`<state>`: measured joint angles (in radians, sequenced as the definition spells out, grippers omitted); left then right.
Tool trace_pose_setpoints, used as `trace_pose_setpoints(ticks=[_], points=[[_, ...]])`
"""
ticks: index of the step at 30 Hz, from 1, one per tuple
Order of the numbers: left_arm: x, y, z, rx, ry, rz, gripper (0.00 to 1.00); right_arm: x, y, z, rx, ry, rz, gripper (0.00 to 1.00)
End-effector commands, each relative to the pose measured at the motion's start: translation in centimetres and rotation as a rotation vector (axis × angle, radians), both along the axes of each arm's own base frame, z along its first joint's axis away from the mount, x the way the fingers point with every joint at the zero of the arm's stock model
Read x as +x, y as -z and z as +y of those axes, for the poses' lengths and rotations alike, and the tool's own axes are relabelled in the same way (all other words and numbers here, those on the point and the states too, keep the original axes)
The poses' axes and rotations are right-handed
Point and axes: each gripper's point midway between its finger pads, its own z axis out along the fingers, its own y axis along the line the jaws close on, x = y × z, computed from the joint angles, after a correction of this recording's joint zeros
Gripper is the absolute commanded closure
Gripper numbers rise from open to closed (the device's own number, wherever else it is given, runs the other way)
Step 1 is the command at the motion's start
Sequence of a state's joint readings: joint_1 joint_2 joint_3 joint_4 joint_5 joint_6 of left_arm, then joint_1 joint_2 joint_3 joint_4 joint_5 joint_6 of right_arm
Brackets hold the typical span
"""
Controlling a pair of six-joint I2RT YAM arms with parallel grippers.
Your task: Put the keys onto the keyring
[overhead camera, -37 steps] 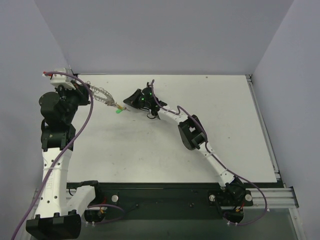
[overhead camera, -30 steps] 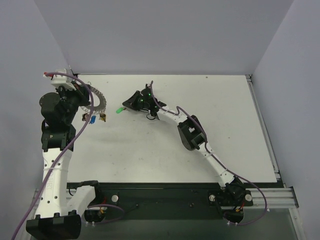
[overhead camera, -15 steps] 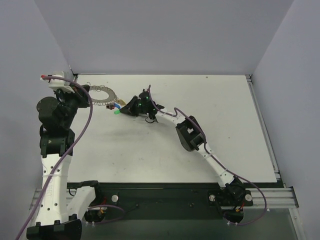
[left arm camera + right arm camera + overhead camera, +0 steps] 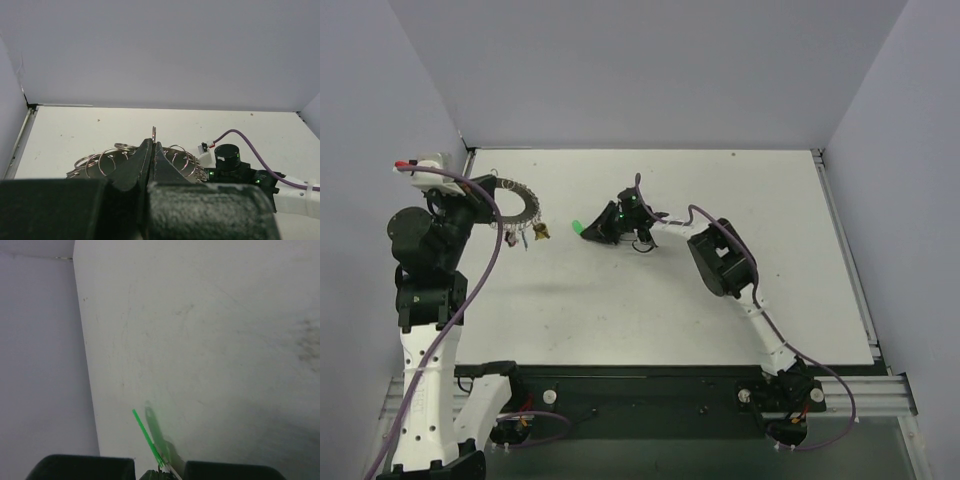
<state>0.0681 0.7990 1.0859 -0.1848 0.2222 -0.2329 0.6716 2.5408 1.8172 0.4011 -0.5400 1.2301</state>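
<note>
Pinched in the closed right gripper [image 4: 588, 230]: a green key [image 4: 577, 226], poking toward 9 o'clock, low over the white table [image 4: 740, 190]. Farther toward 9 o'clock and well apart: clamped in the tightly shut left gripper [image 4: 485, 203], the coiled keyring [image 4: 517, 205], raised off the table, with small keys [image 4: 539, 233] dangling from its 6 o'clock edge, one of them brass-yellow.

Possible trouble from here: missing the narrow gap in the coil with so thin a key. Twisting or losing the key in the pads on first contact with the table. Jolting the ring and setting the hanging keys swinging into the path.

Visible only from the left wrist: jaws pressed together on the ring's wire loops [image 4: 117, 155], with the right arm's lit wrist [image 4: 230, 165] beyond at 3 o'clock. Only from the right wrist: the key edge-on, a green sliver [image 4: 144, 432] beside its own shadow, no ring in frame. Only from above: the open stretch between key and ring, and the dangling keys.
</note>
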Motion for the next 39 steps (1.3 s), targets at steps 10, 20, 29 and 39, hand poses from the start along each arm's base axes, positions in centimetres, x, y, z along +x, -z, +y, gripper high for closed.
trace_pose_setpoints(ticks=[10,20,29,39], points=[[-1.0,-0.6,-0.9,-0.011,0.041,-0.042,1.0,-8.5,-5.8,-7.6,-0.092,-0.113,-0.063,1.0],[0.6,2.2,-0.2,0.019,0.008,0.028,1.0,-6.2,-10.6,-7.8,-0.33,-0.195,-0.359,0.7],[1.3,3.8,0.1,0.039,-0.004,0.051,1.0,-4.2,-5.8,-3.5,-0.426,-0.232,-0.309,0.48],[1.3,4.3,-0.3,0.046,0.019,0.054,1.0,-2.7,-2.6,-2.6,-0.682,-0.196,-0.453,0.49]])
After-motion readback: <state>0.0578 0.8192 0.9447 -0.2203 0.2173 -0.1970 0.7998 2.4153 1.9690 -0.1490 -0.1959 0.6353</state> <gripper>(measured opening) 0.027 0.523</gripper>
